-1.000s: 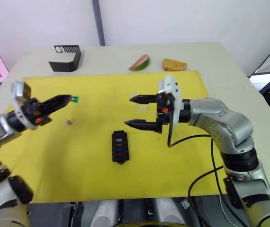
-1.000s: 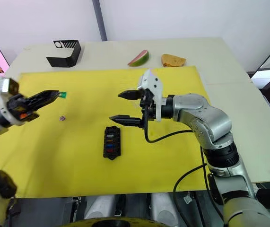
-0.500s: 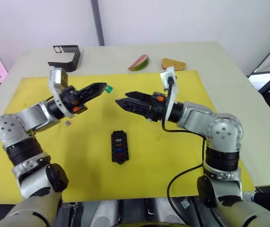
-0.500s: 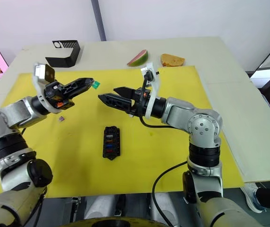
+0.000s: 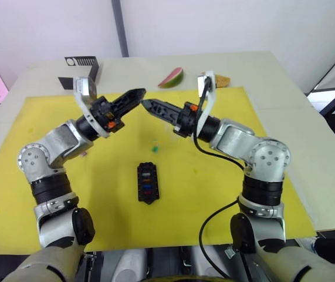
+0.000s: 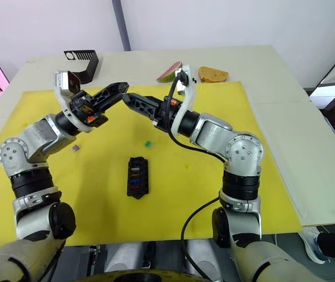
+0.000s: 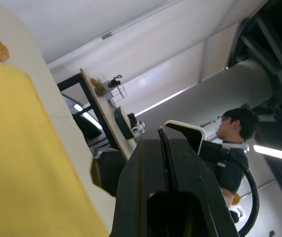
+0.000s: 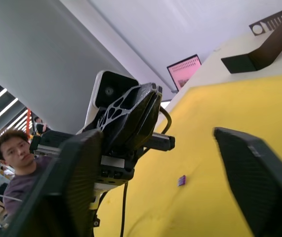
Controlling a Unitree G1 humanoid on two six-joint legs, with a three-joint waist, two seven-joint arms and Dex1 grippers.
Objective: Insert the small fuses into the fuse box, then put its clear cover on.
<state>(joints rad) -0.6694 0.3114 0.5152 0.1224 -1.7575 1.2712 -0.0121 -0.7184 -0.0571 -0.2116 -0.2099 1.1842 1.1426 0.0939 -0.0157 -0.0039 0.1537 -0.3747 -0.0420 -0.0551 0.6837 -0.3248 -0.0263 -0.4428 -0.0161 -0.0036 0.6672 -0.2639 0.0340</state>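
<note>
Green fuse (image 5: 154, 142) dropped onto mat; one purple fuse (image 6: 75, 148) aside.

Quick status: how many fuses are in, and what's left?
The fuse box holds several coloured fuses. Nothing in hand: left gripper shut, right gripper open. The green fuse and purple fuse lie loose on the yellow mat; then the cover.

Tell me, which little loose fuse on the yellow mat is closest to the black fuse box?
The green fuse. It lies just beyond the fuse box, while the purple fuse sits farther off toward the left.
</note>
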